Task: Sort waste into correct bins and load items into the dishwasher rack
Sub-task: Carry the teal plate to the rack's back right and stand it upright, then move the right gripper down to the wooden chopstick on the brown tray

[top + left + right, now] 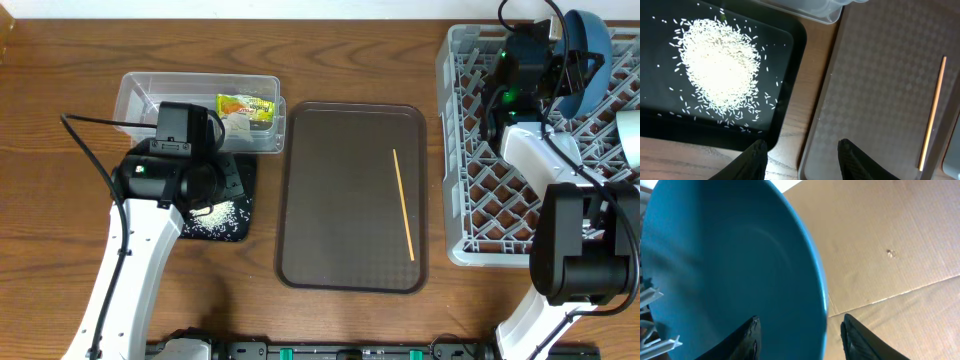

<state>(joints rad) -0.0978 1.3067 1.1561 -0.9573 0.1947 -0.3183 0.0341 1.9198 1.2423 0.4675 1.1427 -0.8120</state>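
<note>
Right gripper [800,325] released, jaws astride rim of large dark blue bowl [730,255], 1 o'clock in grey plastic lattice rack [470,215]. Left gripper [801,147] parted, empty, high near white rice heap [720,65].

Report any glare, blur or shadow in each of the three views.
Overhead: even light, sharp; the thin yellow stick reads crisply. Left wrist: the heap of white rice grains is blown out at its middle, single grains showing only at the edges. Right wrist: the large dark blue bowl crowds the frame, slightly soft.
</note>
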